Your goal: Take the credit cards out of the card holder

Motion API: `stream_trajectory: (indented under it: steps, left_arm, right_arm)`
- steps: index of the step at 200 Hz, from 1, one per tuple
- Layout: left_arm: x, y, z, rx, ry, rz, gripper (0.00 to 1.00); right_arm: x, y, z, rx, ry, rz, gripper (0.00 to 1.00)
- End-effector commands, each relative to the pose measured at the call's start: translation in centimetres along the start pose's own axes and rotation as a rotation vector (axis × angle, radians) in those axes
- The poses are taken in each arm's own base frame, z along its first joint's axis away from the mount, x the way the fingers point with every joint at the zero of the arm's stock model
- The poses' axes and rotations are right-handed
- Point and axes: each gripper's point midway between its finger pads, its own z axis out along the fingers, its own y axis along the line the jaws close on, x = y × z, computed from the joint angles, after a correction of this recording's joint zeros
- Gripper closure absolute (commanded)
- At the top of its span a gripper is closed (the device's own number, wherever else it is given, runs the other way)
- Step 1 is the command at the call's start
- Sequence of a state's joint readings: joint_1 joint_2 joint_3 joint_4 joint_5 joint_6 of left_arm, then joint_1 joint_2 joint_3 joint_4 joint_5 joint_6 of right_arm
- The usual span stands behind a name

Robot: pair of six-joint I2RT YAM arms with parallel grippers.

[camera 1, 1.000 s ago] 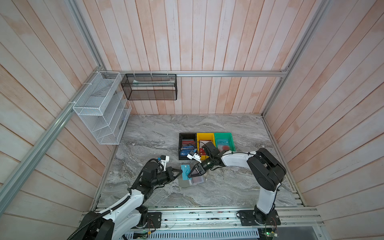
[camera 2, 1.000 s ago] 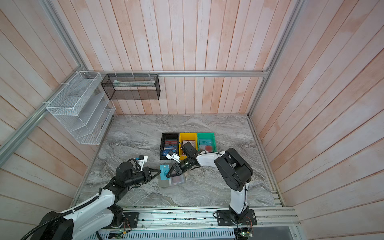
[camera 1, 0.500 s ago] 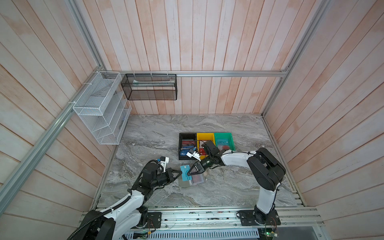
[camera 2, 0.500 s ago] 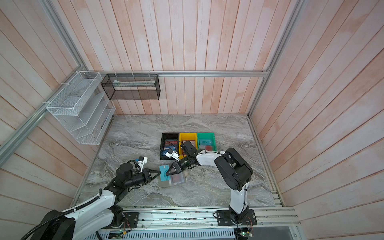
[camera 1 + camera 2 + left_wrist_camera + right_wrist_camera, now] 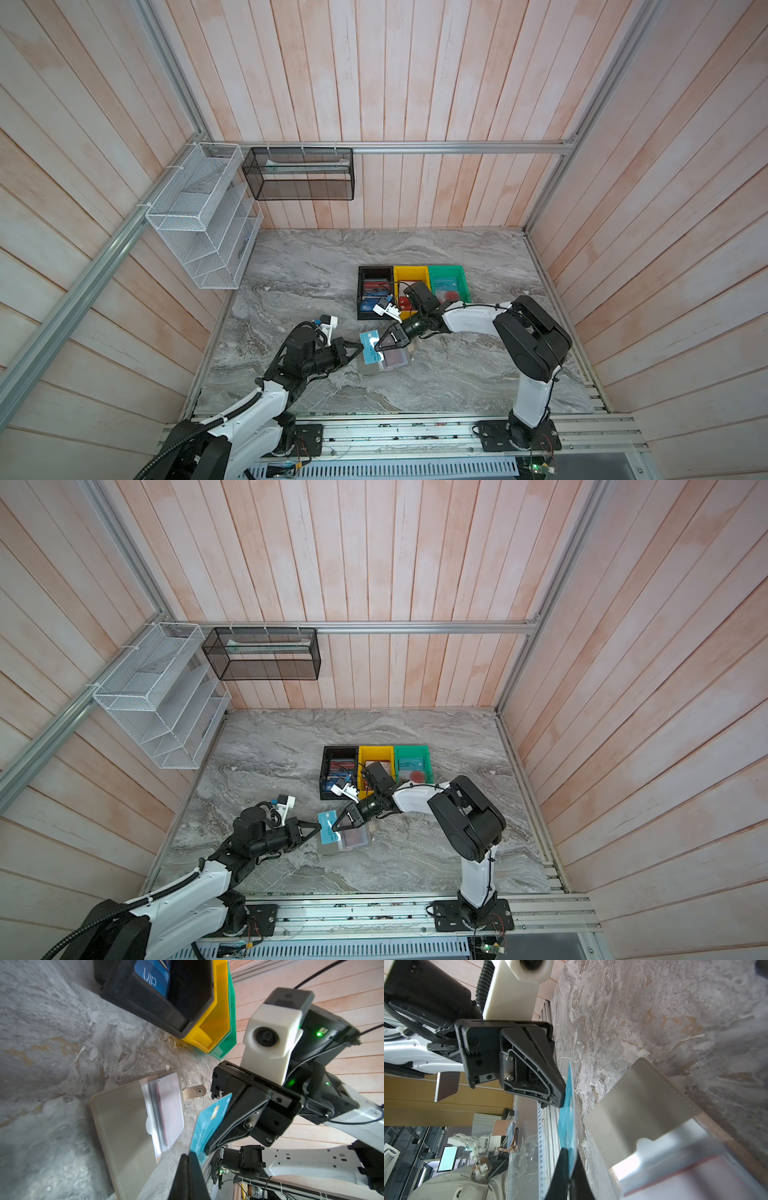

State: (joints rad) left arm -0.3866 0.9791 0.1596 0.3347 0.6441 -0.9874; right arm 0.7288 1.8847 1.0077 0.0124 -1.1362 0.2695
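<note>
Tabletop point(image 5: 307, 270): grey slab veined like marble, matte, with rusty streaks that show in the wrist views. We enter it as the floor of a booth. The walls point(image 5: 415, 83) are pale pinkish wooden planks, framed by aluminium rails point(image 5: 415, 146).

Wall fittings: white wire rack point(image 5: 199, 216) on the left wall and black mesh basket point(image 5: 299, 174) on the back wall, both up at rail height.

Bins: black bin point(image 5: 359, 295), yellow bin point(image 5: 409, 270) and green bin point(image 5: 446, 268) touch in a row toward the back of the slab. We see cards lying in the black and the green one.

Card holder point(image 5: 392, 360): grey and stitched, lying open and flat in front of the bins. Its snap strap point(image 5: 194, 1092) rests on the stone. A pale card point(image 5: 170, 1109) sits inside a translucent pocket.

Teal card point(image 5: 366, 338): out of the pockets, held on edge just beside the holder's grey cover, between the two arms.

Right gripper point(image 5: 376, 345): jaws clamped together on the teal card.

Left gripper point(image 5: 359, 344): tips nearly together at the card's opposite edge. We cannot tell whether they pinch the card or only touch it.
</note>
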Motion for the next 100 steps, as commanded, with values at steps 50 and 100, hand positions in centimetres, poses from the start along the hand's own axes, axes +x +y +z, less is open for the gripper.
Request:
stream_trajectory:
  steps: [50, 100]
  left_arm:
    - [-0.5, 0.4, -0.5, -0.044, -0.037, 0.004, 0.47]
    - [-0.9, 0.6, -0.1, -0.061, -0.038, 0.012, 0.44]
  right_arm:
    - [0.4, 2.4, -2.7, 0.044, -0.099, -0.002, 1.0]
    - [-2.0, 2.9, -10.1, 0.193, -0.498, 0.167, 1.0]
